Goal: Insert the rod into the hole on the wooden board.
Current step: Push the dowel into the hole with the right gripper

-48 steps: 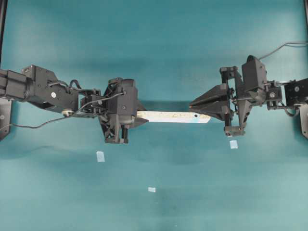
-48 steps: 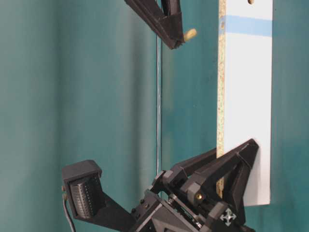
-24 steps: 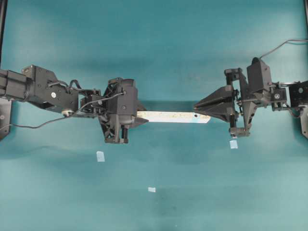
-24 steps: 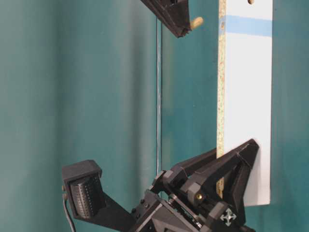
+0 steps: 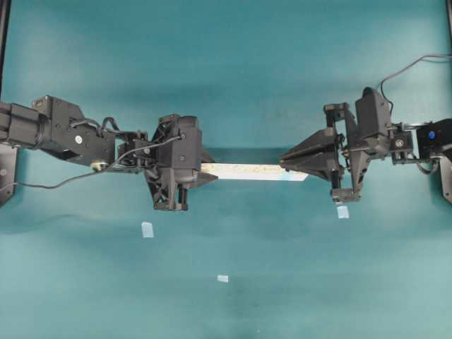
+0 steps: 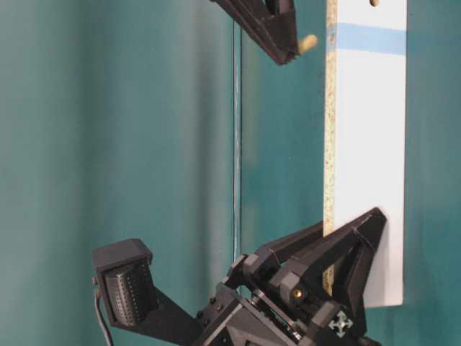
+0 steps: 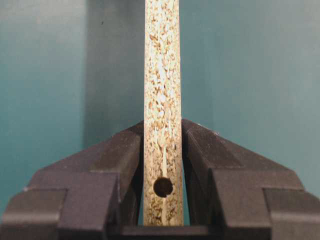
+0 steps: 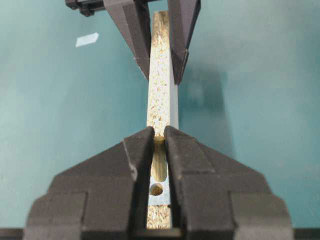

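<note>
My left gripper (image 5: 200, 171) is shut on the left end of the wooden board (image 5: 244, 171), holding it edge-up above the table. The left wrist view shows the speckled board (image 7: 162, 75) between the jaws, with the plain hole (image 7: 163, 186). My right gripper (image 5: 282, 162) is shut on the rod (image 6: 307, 43) over the board's right end. In the right wrist view the rod (image 8: 159, 162) points down just beside the hole (image 8: 156, 189) with the blue patch (image 8: 164, 199). The table-level view shows a small gap between the rod and the board (image 6: 367, 144).
Three small pale-blue tape squares lie on the teal table: one below the left gripper (image 5: 147, 229), one lower middle (image 5: 222, 278), one under the right gripper (image 5: 342, 212). Both arms reach in from the table's sides.
My right gripper drew back a little, then came in over the board's end again. The rod is now closer to the board's edge. The left gripper and board have not moved.
</note>
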Robot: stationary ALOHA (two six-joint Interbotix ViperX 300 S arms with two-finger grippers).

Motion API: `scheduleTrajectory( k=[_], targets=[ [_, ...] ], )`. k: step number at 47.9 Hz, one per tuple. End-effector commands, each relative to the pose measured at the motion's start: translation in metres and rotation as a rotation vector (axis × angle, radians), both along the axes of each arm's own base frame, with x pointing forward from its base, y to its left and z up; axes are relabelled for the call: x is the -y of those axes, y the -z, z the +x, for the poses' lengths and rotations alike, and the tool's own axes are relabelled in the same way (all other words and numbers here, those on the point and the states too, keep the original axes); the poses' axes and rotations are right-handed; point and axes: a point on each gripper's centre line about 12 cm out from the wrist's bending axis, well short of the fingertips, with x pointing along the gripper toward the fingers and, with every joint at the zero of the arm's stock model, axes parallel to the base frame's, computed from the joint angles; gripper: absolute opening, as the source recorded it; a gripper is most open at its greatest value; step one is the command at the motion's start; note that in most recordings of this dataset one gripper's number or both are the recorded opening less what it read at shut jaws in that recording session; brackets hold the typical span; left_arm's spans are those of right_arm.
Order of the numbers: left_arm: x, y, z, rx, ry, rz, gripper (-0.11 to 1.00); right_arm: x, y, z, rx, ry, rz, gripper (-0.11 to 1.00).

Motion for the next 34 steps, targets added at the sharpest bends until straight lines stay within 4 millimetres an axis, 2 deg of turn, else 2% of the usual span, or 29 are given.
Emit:
scheduleTrajectory(
  k=[1,34],
  targets=[
    [0.0024,-0.0058,0.0017,0.015,0.005,-0.002,0.32,0.0015,-0.0033,0.0033,0.022,0.005,-0.001,0.1],
    [0.0018,-0.0058,0.0017,0.015,0.002,-0.004,0.32,-0.0056,0.0047,0.0058,-0.003,-0.019,0.002,0.1]
  ],
)
